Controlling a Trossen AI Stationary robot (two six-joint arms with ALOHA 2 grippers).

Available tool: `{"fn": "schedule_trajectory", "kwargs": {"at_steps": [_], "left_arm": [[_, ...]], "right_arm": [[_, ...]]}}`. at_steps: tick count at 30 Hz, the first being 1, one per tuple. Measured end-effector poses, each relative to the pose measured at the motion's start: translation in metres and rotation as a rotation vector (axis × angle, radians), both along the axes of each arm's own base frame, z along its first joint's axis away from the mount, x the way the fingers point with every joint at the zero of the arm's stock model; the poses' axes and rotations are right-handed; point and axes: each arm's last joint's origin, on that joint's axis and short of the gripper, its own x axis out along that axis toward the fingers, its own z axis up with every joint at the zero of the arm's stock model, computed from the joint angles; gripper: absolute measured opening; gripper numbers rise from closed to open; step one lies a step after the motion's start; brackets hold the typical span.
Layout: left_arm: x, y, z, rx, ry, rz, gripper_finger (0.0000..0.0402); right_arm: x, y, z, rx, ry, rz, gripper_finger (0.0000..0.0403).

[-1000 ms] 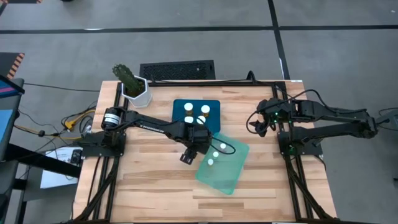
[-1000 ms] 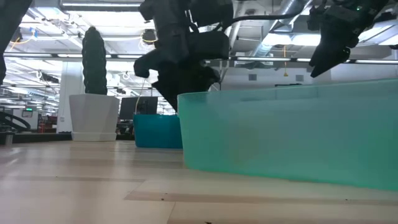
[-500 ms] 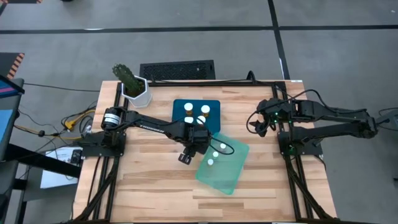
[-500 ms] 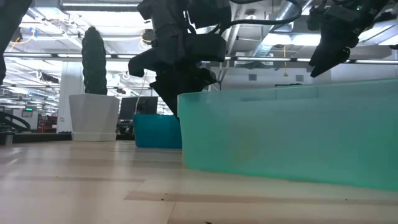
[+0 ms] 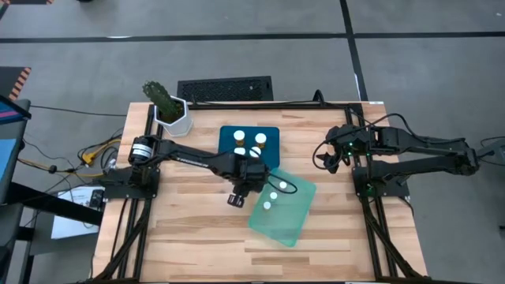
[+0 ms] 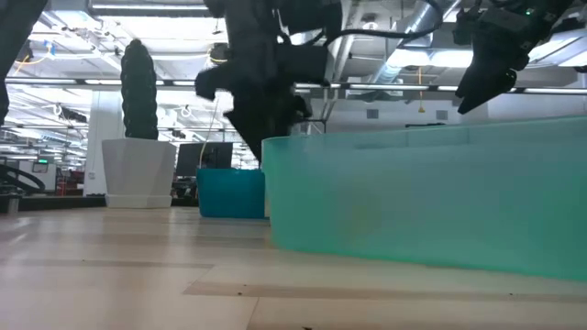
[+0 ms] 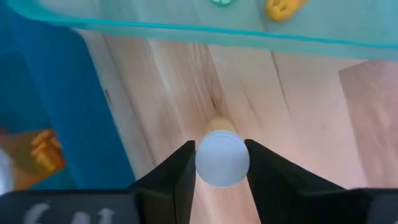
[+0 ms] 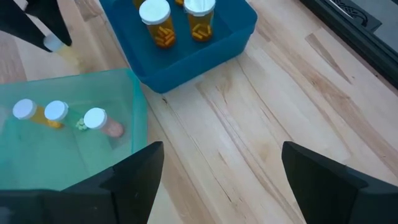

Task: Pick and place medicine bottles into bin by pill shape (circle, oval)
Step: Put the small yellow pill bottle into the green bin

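My left gripper (image 5: 235, 199) is at the table's middle, just left of the teal bin (image 5: 293, 222), and is shut on a slim pale bottle with a white cap (image 7: 222, 158). The teal bin holds three white-capped bottles (image 8: 56, 112). The blue bin (image 5: 268, 131) behind it holds amber bottles (image 8: 155, 22). My right gripper (image 8: 217, 186) hovers open and empty above the table's right part (image 5: 325, 158). My left gripper pinches the bottle at its white cap (image 7: 222, 163) between its two fingers (image 7: 183, 165), one on each side. The fingers slant down from above. The bottle's body (image 7: 221, 124) points away from the wrist toward the tabletop; I cannot tell whether it touches the wood.
A white hexagonal pot with a cactus (image 5: 173, 114) stands at the far left corner. A black grille (image 5: 225, 88) lies beyond the far edge. Bare wood shows at the near left (image 5: 173, 229) and between the bins and my right arm.
In the low view my left gripper has risen a little beside the teal bin and turned slightly, and has closed on the bottle. My right arm has kept still.
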Motion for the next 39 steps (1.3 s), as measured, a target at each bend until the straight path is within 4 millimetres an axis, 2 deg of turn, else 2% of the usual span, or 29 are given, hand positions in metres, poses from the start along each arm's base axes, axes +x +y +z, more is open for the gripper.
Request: {"fn": "schedule_trajectory", "kwargs": {"at_steps": [4,9,14,18,23,27,33,39], "left_arm": [[0.002,-0.005,0.021,0.001,0.016,0.018,0.0121],[0.007,-0.018,0.061,0.002,-0.04,0.036,0.0118],[0.01,-0.041,0.101,-0.025,-0.161,0.064,0.0119],[0.01,-0.064,0.115,-0.024,-0.241,0.039,0.0119],[0.011,-0.092,0.107,0.007,-0.266,0.0,0.012],[0.019,-0.11,0.083,0.031,-0.231,-0.034,0.012],[0.029,-0.124,0.044,0.051,-0.14,-0.062,0.012],[0.038,-0.128,0.018,0.046,-0.097,-0.088,0.012]], "right_arm": [[0.0,0.0,0.0,0.0,0.0,0.0,0.0333],[0.0,0.0,0.0,0.005,-0.003,-0.006,0.0333],[0.0,0.0,0.0,0.018,-0.009,-0.022,0.0333],[0.0,0.0,0.0,0.031,-0.015,-0.037,0.0333],[0.0,0.0,0.0,0.042,-0.02,-0.05,0.0333],[0.0,0.0,0.0,0.051,-0.024,-0.061,0.0333],[0.0,0.0,0.0,0.064,-0.03,-0.074,0.0333],[0.0,0.0,0.0,0.064,-0.03,-0.075,0.0333]]}}
